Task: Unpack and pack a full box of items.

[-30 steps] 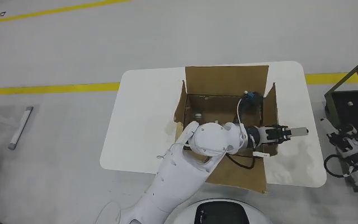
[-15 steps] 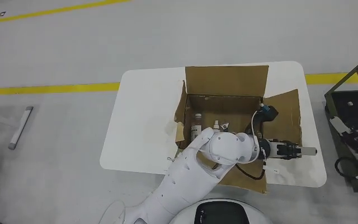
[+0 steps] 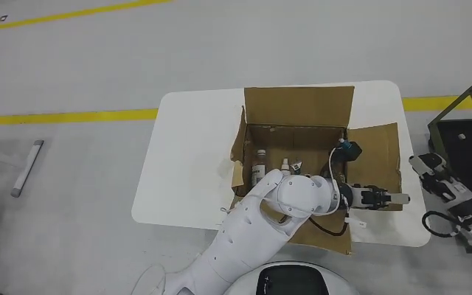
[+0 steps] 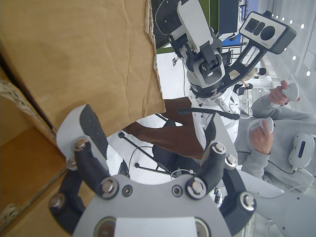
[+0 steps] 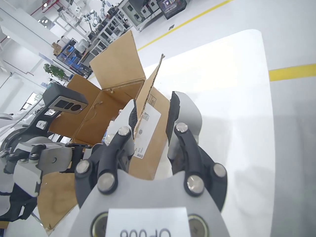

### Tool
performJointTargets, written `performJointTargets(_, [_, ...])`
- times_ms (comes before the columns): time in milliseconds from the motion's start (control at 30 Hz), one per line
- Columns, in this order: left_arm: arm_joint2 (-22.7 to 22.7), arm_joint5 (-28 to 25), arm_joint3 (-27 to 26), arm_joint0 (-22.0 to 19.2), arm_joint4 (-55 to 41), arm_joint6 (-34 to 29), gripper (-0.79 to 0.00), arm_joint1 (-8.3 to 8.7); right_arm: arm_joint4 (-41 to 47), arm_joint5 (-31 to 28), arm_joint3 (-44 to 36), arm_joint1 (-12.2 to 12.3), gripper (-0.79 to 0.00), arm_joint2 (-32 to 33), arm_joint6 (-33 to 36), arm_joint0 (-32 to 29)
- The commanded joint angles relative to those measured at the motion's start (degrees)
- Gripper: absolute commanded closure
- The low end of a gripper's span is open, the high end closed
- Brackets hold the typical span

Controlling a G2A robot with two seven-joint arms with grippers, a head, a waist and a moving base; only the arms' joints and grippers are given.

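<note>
The box (image 3: 299, 103) stands open on the table (image 3: 192, 162) with bottles (image 3: 258, 166) inside, the left gripper (image 3: 383, 198) hovering with jaws released over the folded-out right flap (image 3: 380, 147), probably to keep access clear, while the right gripper (image 5: 155, 109), its jaws closing, faces the box from nearby.

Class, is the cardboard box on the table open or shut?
Open: the cardboard box has its flaps folded back, and a bottle shows inside.
</note>
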Motion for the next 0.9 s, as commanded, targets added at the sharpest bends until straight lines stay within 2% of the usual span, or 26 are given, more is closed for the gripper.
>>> performJointTargets(0, [-0.08, -0.02, 0.04, 0.01, 0.16, -0.18, -0.785, 0.03, 0.44, -0.25, 0.02, -0.03, -0.342, -0.7, 0.33, 0.22])
performJointTargets(267, [-0.61, 0.15, -0.42, 0.44, 0.39, -0.95, -0.785, 0.24, -2.09, 0.28, 1.25, -0.11, -0.342, -4.09, 1.11, 1.39])
performJointTargets(367, [-0.83, 0.32, -0.59, 0.68, 0.65, -1.16, -0.785, 0.36, -2.17, 0.4, 2.04, -0.19, -0.302, -5.33, 0.97, 1.74])
performJointTargets(433, [-0.92, 0.37, -0.78, 0.78, 0.89, -1.35, -0.785, 0.44, -1.61, 0.49, 2.48, -0.26, -0.243, -5.92, 0.72, 1.95])
performJointTargets(533, [-1.22, 0.53, -1.11, 0.89, 1.12, -1.46, -0.785, 0.55, -0.99, 0.37, 2.96, -0.34, -0.077, -6.56, 0.35, 2.17])
performJointTargets(567, [-1.35, 0.6, -1.28, 0.93, 1.15, -1.48, -0.785, 0.58, -0.95, 0.34, 3.08, -0.35, 0.0, -6.68, 0.28, 2.23])
performJointTargets(733, [-3.17, 1.25, -2.9, 0.7, 2.67, -0.73, -0.785, 1.03, -1.14, 0.4, 3.33, -0.42, 0.0, -7.15, -0.16, 2.33])
performJointTargets(867, [-5.86, 3.33, -5.1, -0.02, 8.61, -0.31, -0.785, 2.08, -1.29, 0.4, 3.45, -0.48, 0.0, -7.33, -0.5, 2.1])
